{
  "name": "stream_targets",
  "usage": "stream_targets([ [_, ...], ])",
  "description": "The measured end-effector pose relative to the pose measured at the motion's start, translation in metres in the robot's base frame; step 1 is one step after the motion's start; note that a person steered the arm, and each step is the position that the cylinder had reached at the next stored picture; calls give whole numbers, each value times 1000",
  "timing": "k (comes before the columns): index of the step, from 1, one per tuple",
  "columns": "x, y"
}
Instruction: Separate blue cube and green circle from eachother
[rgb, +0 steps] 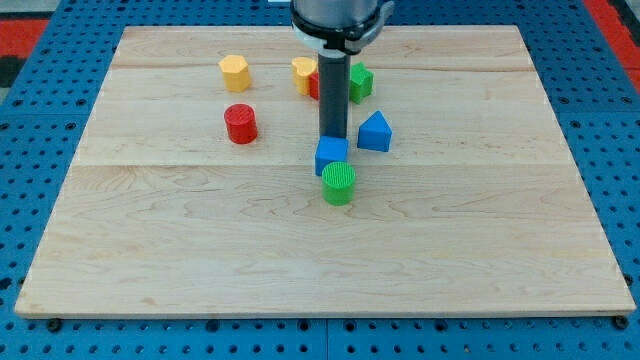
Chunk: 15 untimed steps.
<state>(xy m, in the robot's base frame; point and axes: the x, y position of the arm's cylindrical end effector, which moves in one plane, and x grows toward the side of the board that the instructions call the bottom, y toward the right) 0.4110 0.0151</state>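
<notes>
The blue cube (331, 156) sits near the board's middle. The green circle (339, 183), a ribbed cylinder, stands just below it and touches its lower edge. My tip (333, 137) is at the blue cube's upper edge, right behind it, apparently touching it. The rod rises from there toward the view's top.
A blue triangular block (375, 132) lies just right of the rod. A red cylinder (240, 123) and a yellow block (234, 72) are at the left. A second yellow block (304, 73), a red block (315, 84) and a green block (360, 82) cluster behind the rod. The wooden board (150, 250) has blue pegboard around it.
</notes>
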Motion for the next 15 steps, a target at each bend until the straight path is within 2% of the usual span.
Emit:
stream_targets([
  [1,9,0],
  [4,27,-75],
  [6,52,-39],
  [8,59,-10],
  [15,-3,-7],
])
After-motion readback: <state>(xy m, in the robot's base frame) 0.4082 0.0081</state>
